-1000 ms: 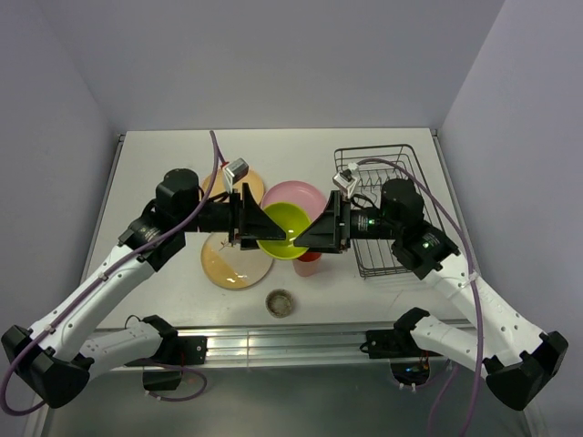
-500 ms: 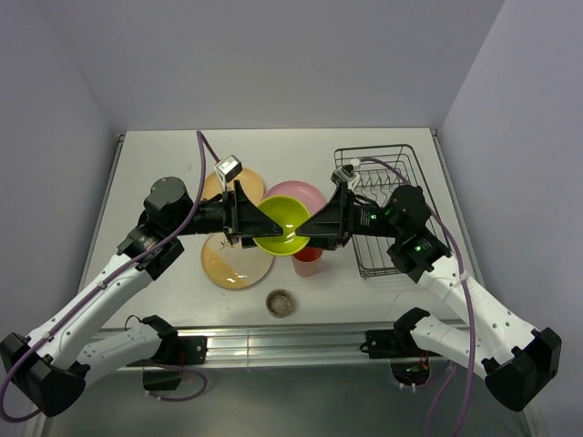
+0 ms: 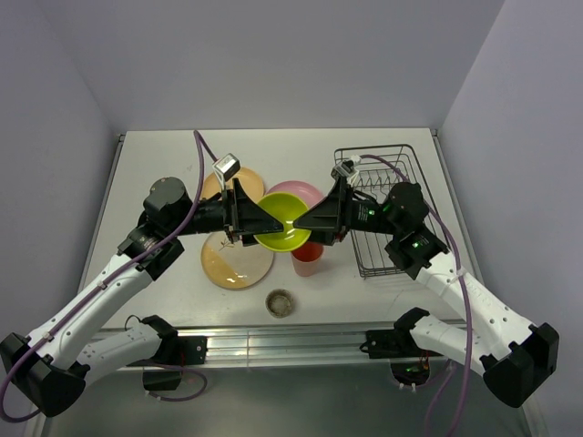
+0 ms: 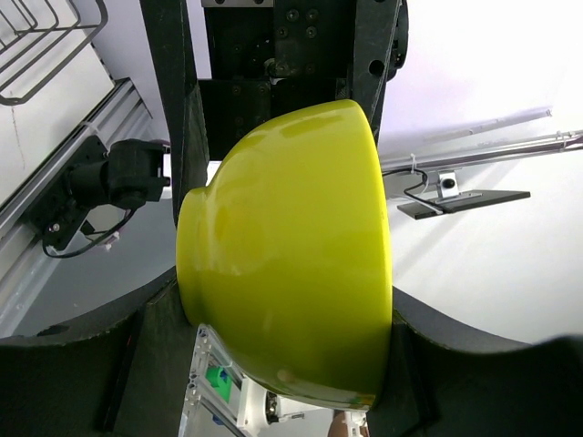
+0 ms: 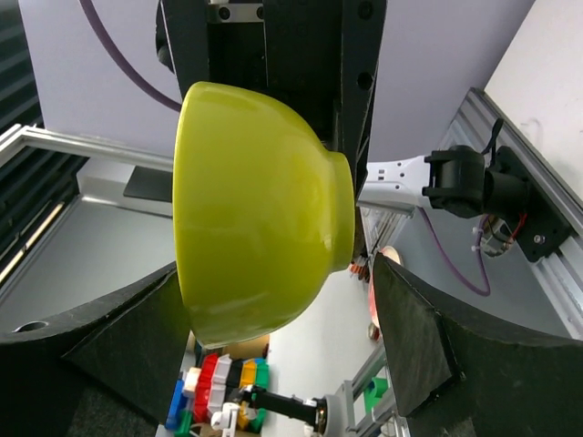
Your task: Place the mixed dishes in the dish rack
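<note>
Your left gripper (image 3: 262,224) is clamped on the lime-green bowl (image 3: 284,221). In the left wrist view one finger sits against the foot and the other against the rim. Your right gripper (image 3: 308,221) comes in from the opposite side with its jaws spread wide around the same bowl. In the right wrist view there's a sliver of gap between the bowl's foot and one finger, so that claw reads as apart, not gripping.

The bowl hangs in the air between the two arms at mid-table (image 3: 155,173), its hollow facing up toward the overhead camera. From above it overlaps the pink plate (image 3: 305,189) and the pink cup (image 3: 308,260), which stands upright below it.

The orange plate (image 3: 254,186) lies partly hidden under your left wrist. The cream-and-yellow plate (image 3: 235,261) lies flat, nearer the arm bases. The small speckled grey bowl (image 3: 281,301) sits alone by the near edge. The dish rack (image 3: 405,159) stands on the right side, under your right arm; no dishes show in the part of it you can see.
</note>
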Robot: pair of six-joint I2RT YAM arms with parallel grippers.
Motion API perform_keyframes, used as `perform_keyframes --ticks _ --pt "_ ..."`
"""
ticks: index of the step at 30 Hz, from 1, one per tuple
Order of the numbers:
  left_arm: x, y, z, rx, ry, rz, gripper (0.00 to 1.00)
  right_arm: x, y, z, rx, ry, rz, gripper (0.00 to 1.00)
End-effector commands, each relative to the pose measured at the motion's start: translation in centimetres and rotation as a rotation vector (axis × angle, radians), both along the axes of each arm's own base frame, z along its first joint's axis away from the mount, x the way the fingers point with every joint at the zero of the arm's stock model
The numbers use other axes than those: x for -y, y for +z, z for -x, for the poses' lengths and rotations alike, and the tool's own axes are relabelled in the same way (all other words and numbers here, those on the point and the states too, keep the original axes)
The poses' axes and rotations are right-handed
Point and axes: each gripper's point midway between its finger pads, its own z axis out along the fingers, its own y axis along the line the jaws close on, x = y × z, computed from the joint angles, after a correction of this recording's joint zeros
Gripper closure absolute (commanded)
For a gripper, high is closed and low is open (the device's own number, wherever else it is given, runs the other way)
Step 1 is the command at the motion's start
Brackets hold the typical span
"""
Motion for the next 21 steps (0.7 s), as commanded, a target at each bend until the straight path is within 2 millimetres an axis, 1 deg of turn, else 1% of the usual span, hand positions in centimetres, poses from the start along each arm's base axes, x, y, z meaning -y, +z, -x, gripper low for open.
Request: perform_keyframes --ticks 1,6,9,12,15,18,19,21 --pt "-0.4 2.2 0.3 0.073 0.014 0.064 1.0 0.2 2.3 -0.1 0.064 -0.023 -0.049 0.18" --pt "-0.4 1.6 0.0 0.066 0.027 0.046 1.0 -0.2 2.9 -0.2 0.064 -0.026 -0.067 0.18" --pt "-0.3 1.4 -0.1 0.07 0.034 0.041 1.0 -0.6 3.3 0.1 0.066 -0.007 -0.069 0.18" --pt "-0.2 1.4 -0.3 0.072 0.037 0.037 1.0 -1.1 3.1 0.2 0.056 0.003 -0.07 0.19" --pt "-0.2 1.3 -0.4 0.081 0.039 0.026 1.0 -1.3 3.3 0.4 0.052 0.015 -0.085 0.21" --pt "-0.2 0.9 -0.4 0.078 0.039 0.009 1.0 -1.3 3.6 0.5 0.062 0.012 -0.085 0.23" --pt "-0.2 0.6 -0.3 0.072 0.039 0.001 1.0 -1.3 3.2 0.3 0.06 0.007 -0.069 0.23" --pt "-0.3 0.4 -0.4 0.073 0.04 -0.006 1.0 -1.3 3.3 0.3 0.069 -0.002 -0.058 0.24"
